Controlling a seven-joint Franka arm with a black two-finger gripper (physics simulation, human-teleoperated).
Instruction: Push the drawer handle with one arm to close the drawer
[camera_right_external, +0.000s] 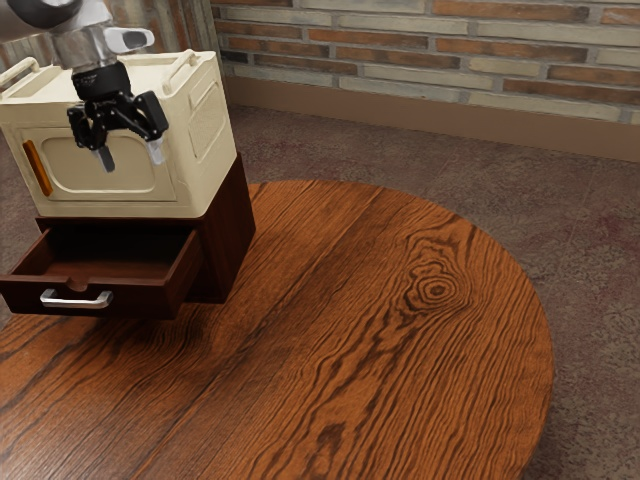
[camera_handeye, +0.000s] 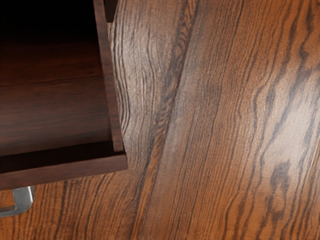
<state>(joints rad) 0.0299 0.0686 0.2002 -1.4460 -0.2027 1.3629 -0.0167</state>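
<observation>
Black two-finger claw (camera_right_external: 131, 155) is hanging above the drawer, in front of the cream box, fingers standing apart, well apart from the handle. Dark brown wooden drawer (camera_right_external: 145, 298) is sitting pulled out of its dark reddish-brown wooden base (camera_right_external: 231, 225), under the cream boxy cabinet (camera_right_external: 115, 206). Silver, squared-off metal handle (camera_right_external: 78, 302) is sticking out from the drawer's front panel, below a small notch in the top edge. Drawer's side wall is running back into the base; the front corner is jutting over the table. Rightward in the exterior view, brown wood-grain round table (camera_right_external: 330, 330) is stretching wide to its curved edge, leaving room beside the drawer. Exterior view is showing the whole handle and brick wall (camera_right_external: 420, 60); wrist view is showing one handle end and the drawer's inner floor up close.
</observation>
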